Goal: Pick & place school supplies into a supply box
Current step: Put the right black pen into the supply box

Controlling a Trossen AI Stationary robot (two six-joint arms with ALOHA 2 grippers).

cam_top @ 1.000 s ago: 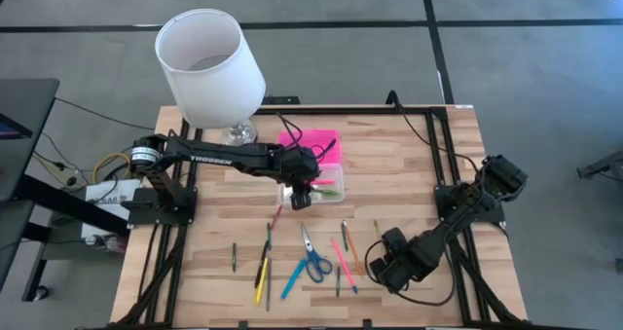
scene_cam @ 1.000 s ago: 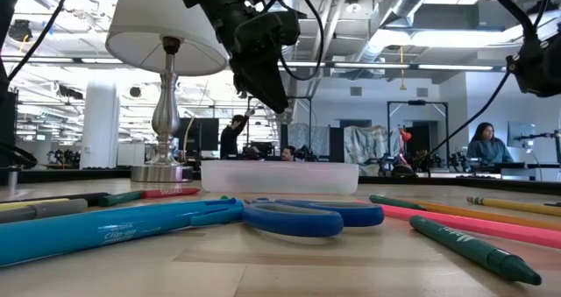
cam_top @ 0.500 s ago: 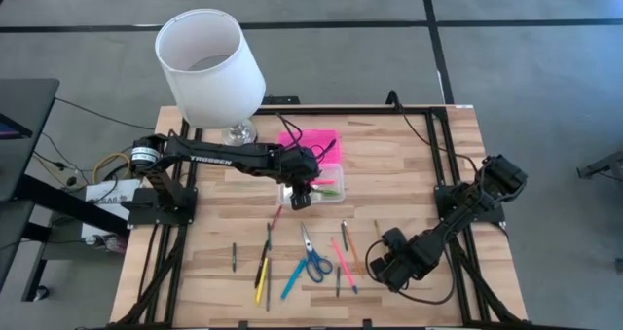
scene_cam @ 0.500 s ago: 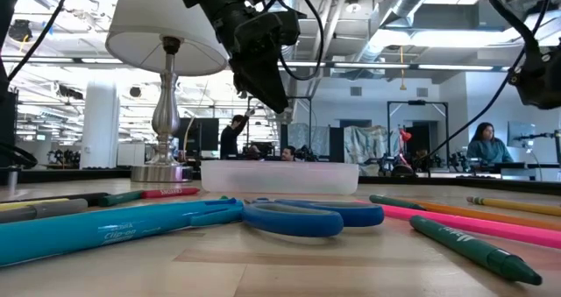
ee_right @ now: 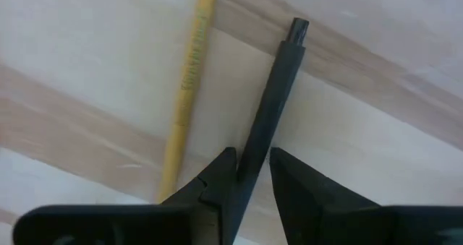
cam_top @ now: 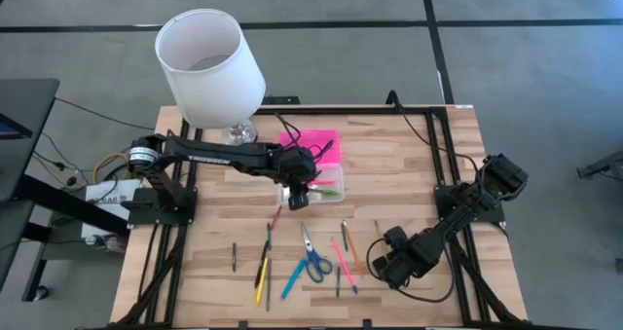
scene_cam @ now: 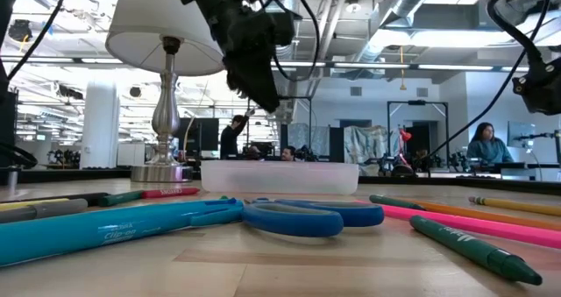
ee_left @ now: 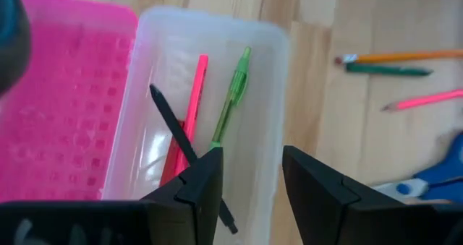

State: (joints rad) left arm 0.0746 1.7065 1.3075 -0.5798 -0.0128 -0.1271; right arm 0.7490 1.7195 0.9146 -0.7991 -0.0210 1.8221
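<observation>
The supply box (cam_top: 316, 186), clear with its pink lid (cam_top: 310, 142) open behind it, stands at mid-table. A pink pen (ee_left: 189, 108), a green pen (ee_left: 231, 93) and a black pen (ee_left: 173, 126) lie in it. My left gripper (ee_left: 252, 155) hangs open just above the box, holding nothing. More school supplies lie toward the near edge: blue scissors (cam_top: 313, 259) and several pens and pencils (cam_top: 263, 270). My right gripper (ee_right: 253, 158) points down at the near right, open, its fingers close on either side of a dark pen (ee_right: 278, 79) lying on the wood beside a yellow pencil (ee_right: 189, 79).
A lamp with a big white shade (cam_top: 209, 65) stands at the far left, its base (cam_top: 237, 132) beside the pink lid. Black frame rails (cam_top: 443, 174) run along the table's left and right sides. Bare wood (cam_top: 409, 155) lies to the right of the box.
My right gripper has sunk a little toward the table over the dark pen. My left gripper has stayed above the box.
</observation>
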